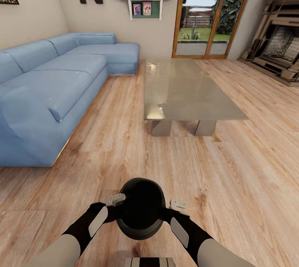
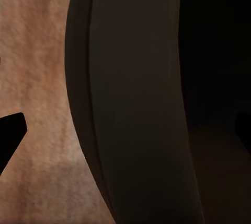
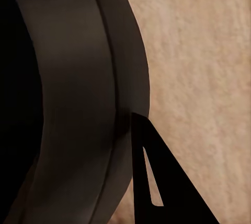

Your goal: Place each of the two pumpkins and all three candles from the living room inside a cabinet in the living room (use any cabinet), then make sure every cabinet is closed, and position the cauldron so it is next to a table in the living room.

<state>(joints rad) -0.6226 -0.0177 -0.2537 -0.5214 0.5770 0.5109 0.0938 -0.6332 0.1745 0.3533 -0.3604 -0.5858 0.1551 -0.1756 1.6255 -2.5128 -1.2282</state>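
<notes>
The black cauldron (image 1: 141, 209) sits front and centre, low in the head view, held up between both arms over the wooden floor (image 1: 232, 184), its wide dark mouth facing up at the camera. The left gripper (image 1: 117, 205) stands wide open astride the pot's left rim and the right gripper (image 1: 168, 210) is clamped onto its right rim, its fingertips tucked against the black metal. From the left wrist, the cauldron's thick curved rim (image 2: 136, 98) runs right past the lens, with a dark finger (image 2: 9, 132) poking in over the pale floor. From the right wrist, the same rim (image 3: 78, 88) sweeps by, with one dark finger (image 3: 157, 182) lying just outside the wall. Ahead, well apart from the pot, stands the grey glass-topped coffee table (image 1: 187, 91) on its blocky base, a blue sectional sofa (image 1: 54, 84) off to the left and a stone fireplace (image 1: 278, 47) at far right.
</notes>
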